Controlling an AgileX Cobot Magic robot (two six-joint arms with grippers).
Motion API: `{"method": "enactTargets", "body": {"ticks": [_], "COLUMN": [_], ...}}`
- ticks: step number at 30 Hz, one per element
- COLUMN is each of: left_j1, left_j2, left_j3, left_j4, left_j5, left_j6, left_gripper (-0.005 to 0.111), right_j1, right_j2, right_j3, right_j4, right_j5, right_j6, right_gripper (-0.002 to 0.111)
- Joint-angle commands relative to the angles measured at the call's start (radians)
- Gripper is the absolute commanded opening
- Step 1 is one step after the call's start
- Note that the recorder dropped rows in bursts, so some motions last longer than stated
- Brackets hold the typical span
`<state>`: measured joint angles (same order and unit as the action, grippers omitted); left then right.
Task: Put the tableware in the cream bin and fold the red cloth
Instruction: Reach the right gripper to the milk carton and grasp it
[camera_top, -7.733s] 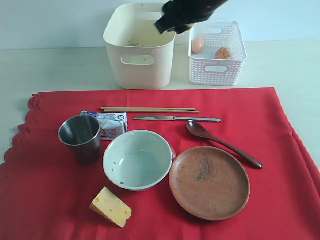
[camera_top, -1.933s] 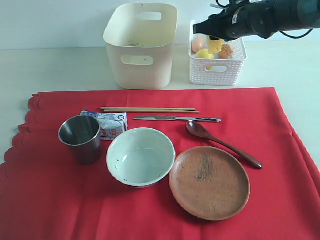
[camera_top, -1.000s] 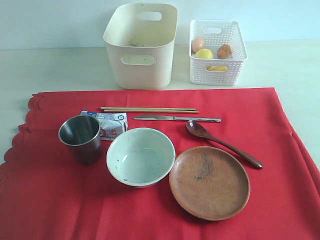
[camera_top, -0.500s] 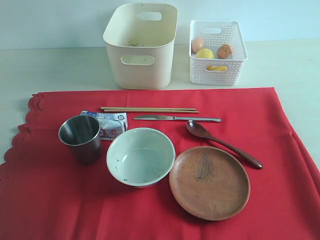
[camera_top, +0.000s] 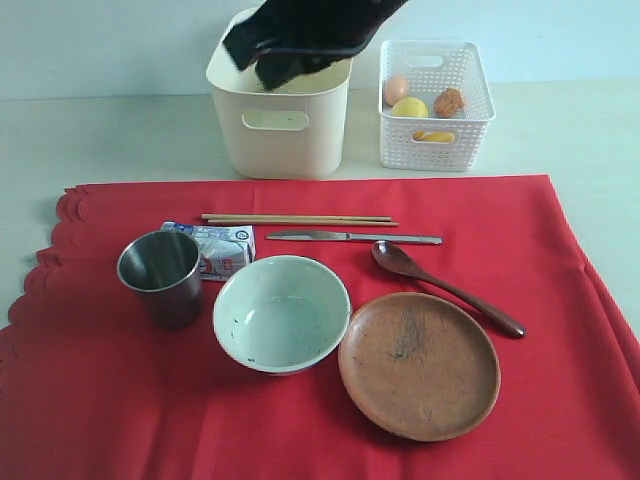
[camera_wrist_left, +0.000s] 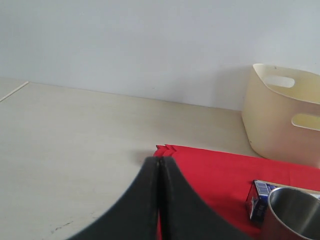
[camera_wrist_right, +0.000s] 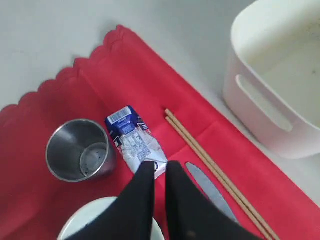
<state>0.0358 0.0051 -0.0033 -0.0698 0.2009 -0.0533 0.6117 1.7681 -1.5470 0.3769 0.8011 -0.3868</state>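
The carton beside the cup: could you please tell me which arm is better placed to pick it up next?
Probably the right: the right gripper is at the cream bin, the carton in view past its fingertips. The left gripper sits shut, well above the table, the cup partly hiding the carton.

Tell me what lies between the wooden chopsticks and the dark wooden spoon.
A slim metal knife, lying parallel to the wooden chopsticks on the red cloth, with the dark wooden spoon on its other side. The exterior view shows it.
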Motion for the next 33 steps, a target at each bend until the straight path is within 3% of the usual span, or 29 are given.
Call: {"method": "enactTargets", "body": {"ticks": [1, 4, 7, 18, 24, 33], "left_j1": [0.002, 0.002, 0.002, 0.002, 0.002, 0.002], "left_j2": [-0.005, -0.005, -0.005, -0.005, -0.005, -0.005], "left_j3": [0.003, 0.003, 0.003, 0.003, 0.003, 0.003], "left_j4": [-0.003, -0.003, -0.003, -0.003, -0.003, -0.003], "left_j5": [-0.002, -0.002, -0.002, -0.002, -0.002, -0.002], "left_j6": [0.006, 0.006, 0.006, 0.006, 0.006, 0.006], "left_gripper": [0.0, 0.0, 0.0, 0.0, 0.0, 0.0], "right_j1": [0.074, 0.106, 0.115, 0.115, 0.115, 0.115], "right_j2": [0.082, 0.134, 0.181, 0.299, 0.339, 0.382], "right_j3": [-0.005, -0.005, -0.005, -0.005, -0.006, -0.006], "right_j4": [-0.098, -0.152, -0.148, -0.101, -0.101, -0.075], "right_j5": [-0.066, -0.095, -0.088, -0.112, -0.175, -0.193], "right_j6": [-0.012, -0.012, -0.06, -0.219, -0.233, -0.346], "right_gripper": [0.03, 0.048, 0.058, 0.06, 0.073, 0.073]}}
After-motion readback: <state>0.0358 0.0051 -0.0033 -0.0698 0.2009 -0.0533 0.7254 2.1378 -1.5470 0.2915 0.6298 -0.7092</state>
